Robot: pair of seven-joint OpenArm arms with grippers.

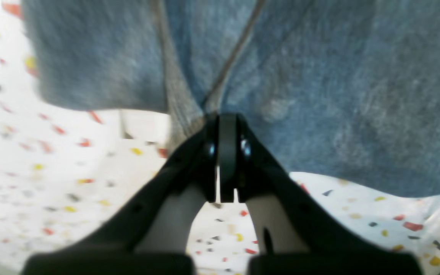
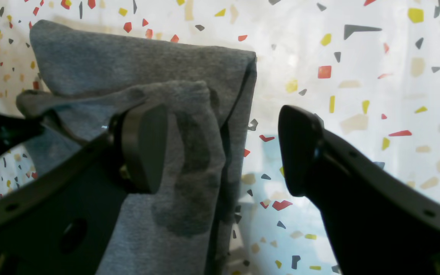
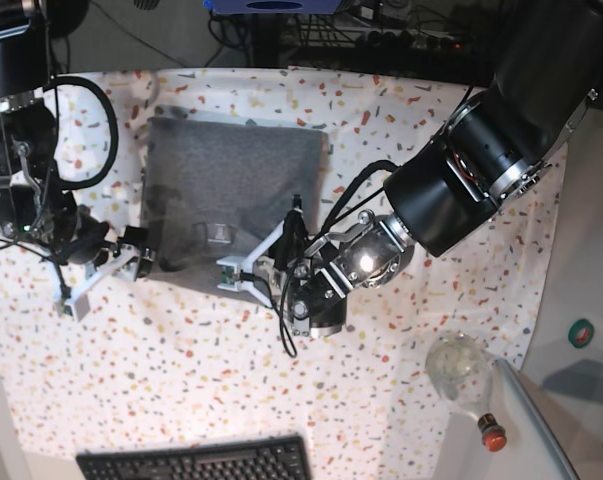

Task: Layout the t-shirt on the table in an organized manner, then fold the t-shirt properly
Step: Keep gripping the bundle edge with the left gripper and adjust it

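Observation:
The grey t-shirt [image 3: 231, 185] lies folded into a rough rectangle on the flecked table [image 3: 401, 140]. My left gripper [image 3: 226, 272] sits at the shirt's near edge. In the left wrist view its jaws are shut [image 1: 227, 122] on a pinch of the t-shirt [image 1: 338, 95], and creases run out from the tips. My right gripper [image 3: 141, 252] is at the shirt's near left corner. In the right wrist view it stands open [image 2: 220, 149], one pad [image 2: 143, 149] over the folded fabric [image 2: 128, 65], the other over bare table [image 2: 357, 95].
A black keyboard [image 3: 196, 462] lies at the near edge. A clear round bottle with a red cap [image 3: 461, 375] stands at the near right, beside a plain grey side surface [image 3: 581, 300]. Cables run along the far edge.

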